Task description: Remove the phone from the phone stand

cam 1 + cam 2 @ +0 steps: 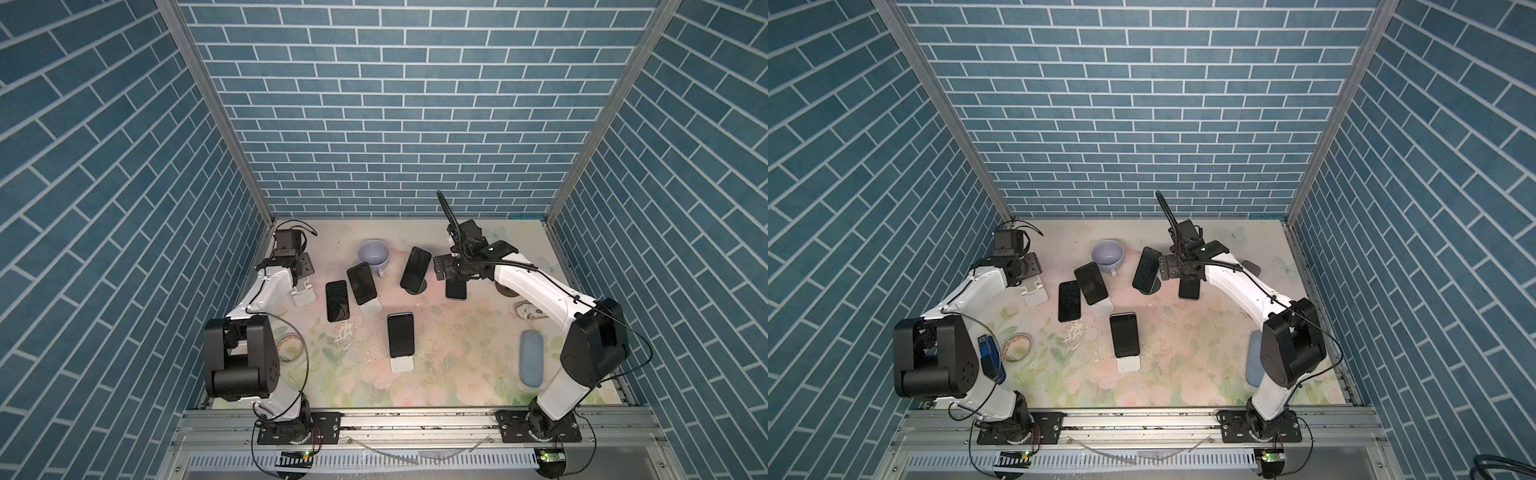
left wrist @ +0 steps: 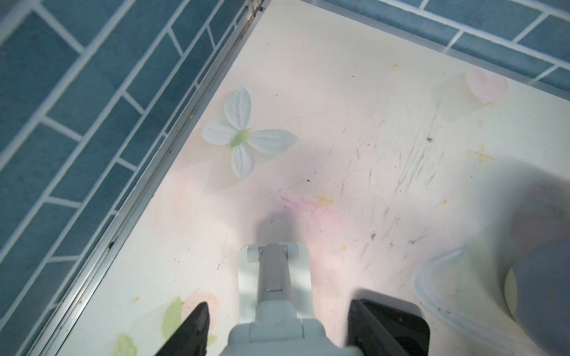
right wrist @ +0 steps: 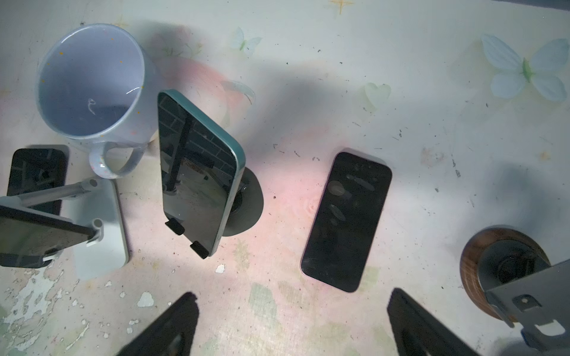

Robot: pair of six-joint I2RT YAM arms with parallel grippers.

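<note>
Phone (image 3: 197, 172) leaned on its round dark stand (image 3: 246, 206) beside the mug (image 3: 92, 83), not yet grasped; the right gripper (image 3: 290, 326) hovered wide open nearby and needed to close on its edges, while the left gripper (image 2: 277, 326) clamped an empty white stand (image 2: 274, 277).

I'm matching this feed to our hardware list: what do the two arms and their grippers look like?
Both arms have white link shells with bulky black joint housings and black base plates. The left gripper and right gripper are black, with dark wedge-shaped fingers. Thin black cables loop along both arms; a ribbed black conduit runs over the right forearm.
</note>
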